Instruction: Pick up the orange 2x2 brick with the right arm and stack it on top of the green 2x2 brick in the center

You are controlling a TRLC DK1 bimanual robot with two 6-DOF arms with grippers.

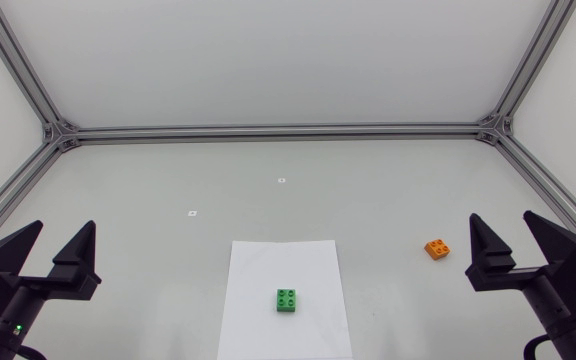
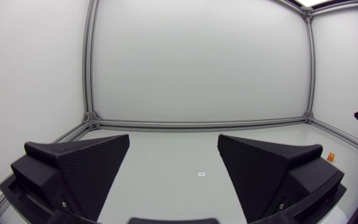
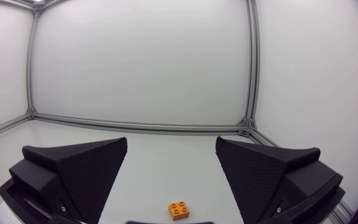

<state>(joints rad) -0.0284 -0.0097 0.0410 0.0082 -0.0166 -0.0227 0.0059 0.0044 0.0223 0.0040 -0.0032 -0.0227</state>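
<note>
Two bricks sit well apart in the head view: the green 2x2 brick [image 1: 288, 300] rests studs-up on a sheet of white paper [image 1: 268, 262], and the orange 2x2 brick [image 1: 436, 248] lies on the bare table to the right of the green one and somewhat farther back, off the paper. The right gripper [image 1: 503, 222] stands farther right still, near the orange brick but not touching it, with its jaws wide apart and nothing between them. The left gripper [image 1: 65, 228] is far on the other side of the green brick, also spread and empty, so the right arm is plainly the nearer one. From the left wrist view, the left gripper [image 2: 173, 138] shows its jaws apart around empty space, and the orange 2x2 brick [image 2: 330, 157] is only a small spot far off beside one finger; the green brick is not seen there. From the right wrist view, the right gripper [image 3: 171, 140] is open and the orange 2x2 brick [image 3: 179, 210] lies low, close in and roughly centred between the fingers. Being square, it offers no long axis, though it sits slightly turned, so I judge the reach to be chiefly downward with a large wrist turn to tip the jaws down.
</note>
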